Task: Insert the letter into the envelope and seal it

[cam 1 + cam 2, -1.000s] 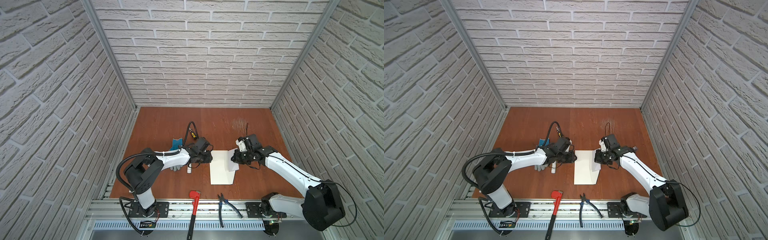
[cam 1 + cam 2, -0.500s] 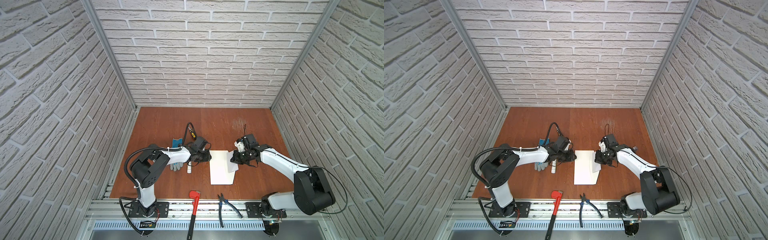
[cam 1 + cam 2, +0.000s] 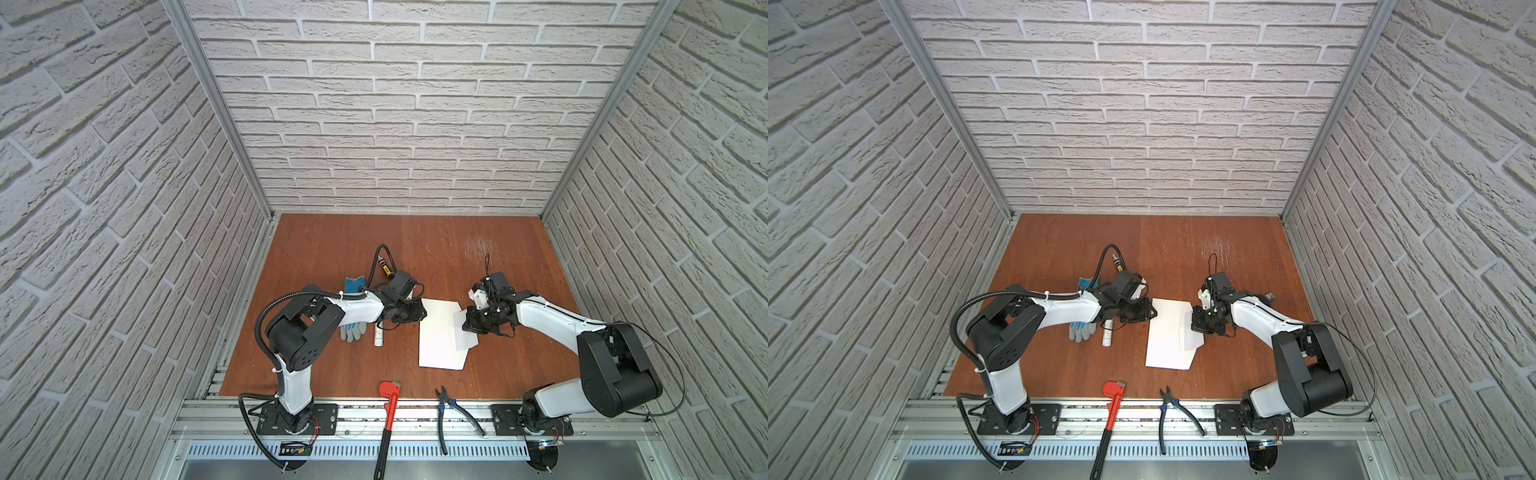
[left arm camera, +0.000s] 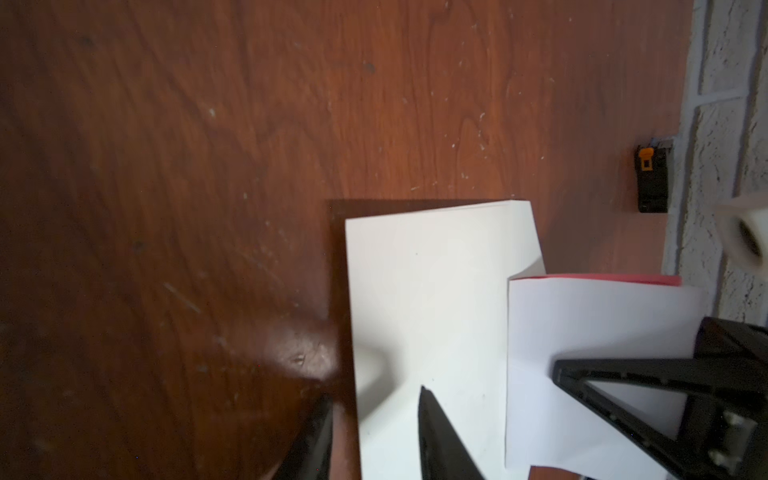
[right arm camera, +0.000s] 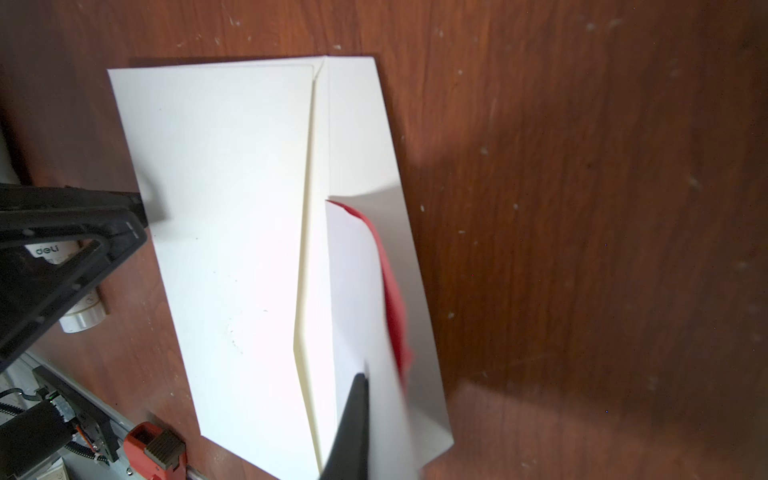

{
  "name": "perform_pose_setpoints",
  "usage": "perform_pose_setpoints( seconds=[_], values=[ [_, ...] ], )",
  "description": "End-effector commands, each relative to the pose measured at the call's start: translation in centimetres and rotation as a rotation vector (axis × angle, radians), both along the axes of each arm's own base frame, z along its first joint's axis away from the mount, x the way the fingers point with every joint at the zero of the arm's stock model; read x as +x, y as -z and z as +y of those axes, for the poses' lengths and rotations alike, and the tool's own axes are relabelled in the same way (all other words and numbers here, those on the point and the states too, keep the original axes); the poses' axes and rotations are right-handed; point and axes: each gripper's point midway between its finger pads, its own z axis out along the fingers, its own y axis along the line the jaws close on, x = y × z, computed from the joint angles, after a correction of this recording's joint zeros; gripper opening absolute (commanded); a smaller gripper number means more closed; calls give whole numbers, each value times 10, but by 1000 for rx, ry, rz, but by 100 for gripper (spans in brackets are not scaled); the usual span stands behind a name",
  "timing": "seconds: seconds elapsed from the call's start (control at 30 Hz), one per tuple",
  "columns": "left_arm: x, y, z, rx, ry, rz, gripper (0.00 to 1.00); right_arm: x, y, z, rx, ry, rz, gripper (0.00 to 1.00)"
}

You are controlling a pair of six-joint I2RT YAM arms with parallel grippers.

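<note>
The white envelope (image 3: 436, 345) (image 3: 1165, 345) lies flat mid-table, its flap open towards the right arm. In the right wrist view its pocket mouth (image 5: 305, 249) gapes slightly. My right gripper (image 3: 473, 326) (image 5: 374, 382) is shut on the letter (image 3: 464, 338) (image 5: 357, 291), which has a white face and a red back. The letter hangs tilted over the flap side by the mouth. My left gripper (image 3: 415, 316) (image 4: 374, 395) is open at the envelope's far left corner. One finger is on the wood and the other over the paper (image 4: 428, 291).
A grey-and-blue glove (image 3: 353, 328) and a white glue stick (image 3: 379, 334) lie beside the left gripper. A red pipe wrench (image 3: 388, 399) and pliers (image 3: 451, 405) lie at the front edge. A small black-and-orange object (image 4: 650, 178) sits by the right wall.
Both arms' elbows have swung while the grippers stay almost in place at the envelope. The right gripper with the letter has edged slightly nearer the front. The left jaws have narrowed a little.
</note>
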Motion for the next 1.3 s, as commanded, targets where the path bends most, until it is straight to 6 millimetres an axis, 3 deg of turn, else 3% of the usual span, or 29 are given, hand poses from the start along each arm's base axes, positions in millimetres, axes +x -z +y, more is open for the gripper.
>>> perform_pose_setpoints(
  seconds=[0.0,0.53,1.27],
  values=[
    [-2,16,5,36,11,32,35,2,4,-4,-19,-5,-17,5],
    [-6,26,6,35,16,56,33,6,9,6,37,10,-2,5],
    [-7,32,5,0,4,67,21,9,17,29,177,46,16,5]
  ],
)
